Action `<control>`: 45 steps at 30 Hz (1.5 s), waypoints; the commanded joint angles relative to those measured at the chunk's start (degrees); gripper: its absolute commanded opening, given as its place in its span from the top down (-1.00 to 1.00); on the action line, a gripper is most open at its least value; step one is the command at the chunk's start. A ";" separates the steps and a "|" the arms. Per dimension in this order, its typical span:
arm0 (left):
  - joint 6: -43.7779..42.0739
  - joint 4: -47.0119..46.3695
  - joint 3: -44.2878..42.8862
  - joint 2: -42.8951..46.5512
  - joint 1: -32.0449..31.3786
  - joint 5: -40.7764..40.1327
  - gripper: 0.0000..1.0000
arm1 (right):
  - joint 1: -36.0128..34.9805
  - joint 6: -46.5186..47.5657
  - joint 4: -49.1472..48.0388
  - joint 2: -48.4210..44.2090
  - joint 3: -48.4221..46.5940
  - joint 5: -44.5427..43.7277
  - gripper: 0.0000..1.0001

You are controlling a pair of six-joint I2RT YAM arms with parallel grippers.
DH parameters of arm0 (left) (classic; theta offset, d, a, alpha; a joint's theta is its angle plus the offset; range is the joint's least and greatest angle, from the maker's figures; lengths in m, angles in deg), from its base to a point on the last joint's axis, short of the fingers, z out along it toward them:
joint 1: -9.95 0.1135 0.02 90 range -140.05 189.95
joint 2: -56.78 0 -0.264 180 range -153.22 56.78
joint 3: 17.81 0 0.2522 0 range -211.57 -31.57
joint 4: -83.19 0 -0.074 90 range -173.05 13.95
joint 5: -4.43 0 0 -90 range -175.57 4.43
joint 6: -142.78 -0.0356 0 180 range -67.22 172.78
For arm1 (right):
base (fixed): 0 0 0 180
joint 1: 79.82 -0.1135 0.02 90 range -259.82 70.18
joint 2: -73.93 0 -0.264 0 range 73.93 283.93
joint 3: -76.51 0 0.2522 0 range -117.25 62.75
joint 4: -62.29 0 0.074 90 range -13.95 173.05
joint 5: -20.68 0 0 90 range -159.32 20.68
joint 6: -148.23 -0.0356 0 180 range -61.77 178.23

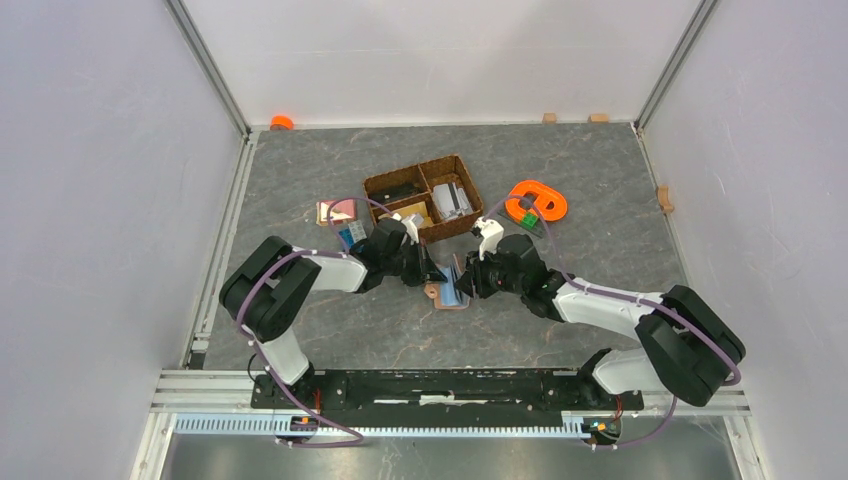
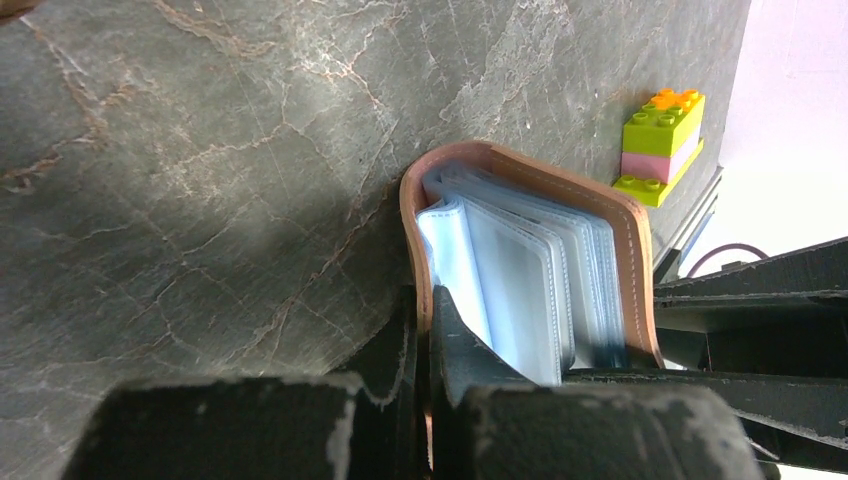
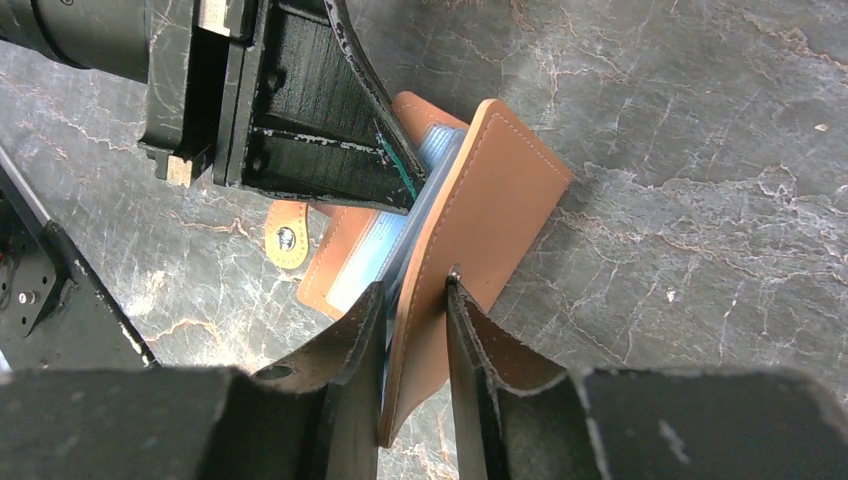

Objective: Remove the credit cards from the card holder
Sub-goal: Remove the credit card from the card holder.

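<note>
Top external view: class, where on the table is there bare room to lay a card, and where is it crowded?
Bare table lies between the card holder and the base rail, and between the woven basket and the back wall. Crowded: mid-table, where the left gripper clamps the holder and the right gripper is closing on its cover, near the basket and orange piece.

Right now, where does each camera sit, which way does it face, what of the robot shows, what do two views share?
Top external: above, behind, facing down at table; left arm, right arm show.
Left wrist: on left arm, facing the open card holder; left jaws show.
Right wrist: on right arm, facing its cover; right jaws, left jaws show.
All three share the card holder.
</note>
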 commanded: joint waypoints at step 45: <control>-0.16 -7.10 3.28 6.94 -0.29 2.65 0.32 | -0.33 1.77 2.77 -1.07 0.38 -6.15 0.97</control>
